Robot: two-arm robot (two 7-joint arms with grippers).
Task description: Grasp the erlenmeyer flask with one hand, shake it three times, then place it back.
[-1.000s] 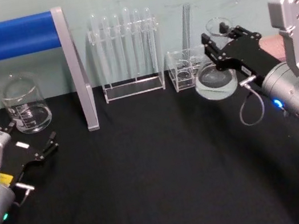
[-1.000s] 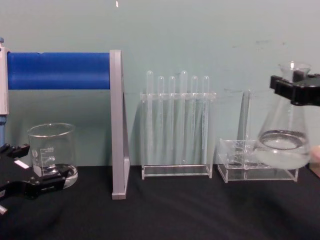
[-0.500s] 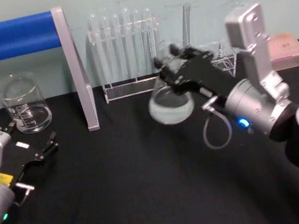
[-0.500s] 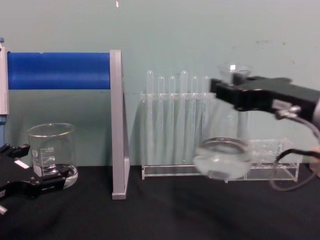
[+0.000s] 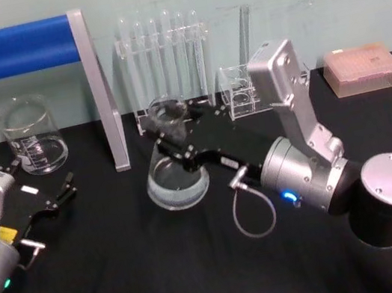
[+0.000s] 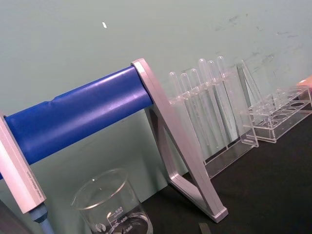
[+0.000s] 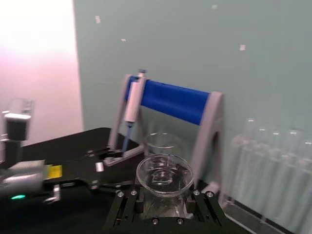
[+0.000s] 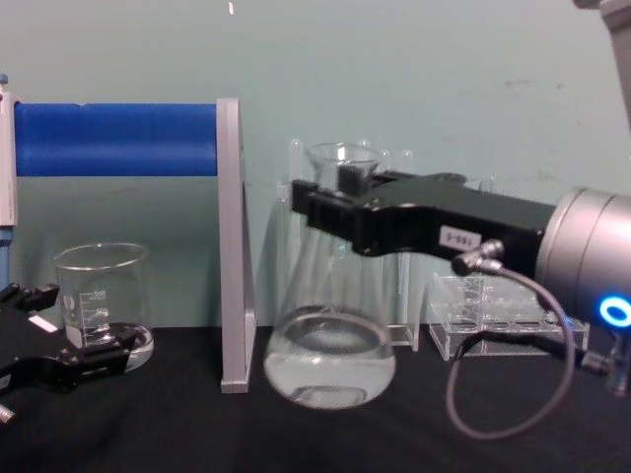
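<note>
Head view - right gripper (image 5: pixel 170 139) reaches in from the right to mid-table, jaws clamped on the neck of the erlenmeyer flask (image 5: pixel 178 181). The flask is upright or nearly so, liquid low in the base. I read this as the shaking step; the count can't be told. Left gripper (image 5: pixel 41 181) is parked near left, jaws apart and holding nothing, with the beaker (image 5: pixel 31 137) just beyond it. Bare black cloth near and right of the flask gives the open room.

Left wrist view - blue-bar stand (image 6: pixel 80 114), beaker, test tube rack (image 6: pixel 212 105), small clear rack (image 6: pixel 278 114) line the far wall.

Right wrist view - flask rim sits between the jaws; beaker and stand lie straight beyond it.

Chest view - the flask hangs just right of the stand's grey upright (image 8: pixel 229 246) and in front of the test tube rack. The base clears the cloth. The next swing calls for a firm neck grip and travel to the right, away from the upright; then a level set-down on bare cloth.
</note>
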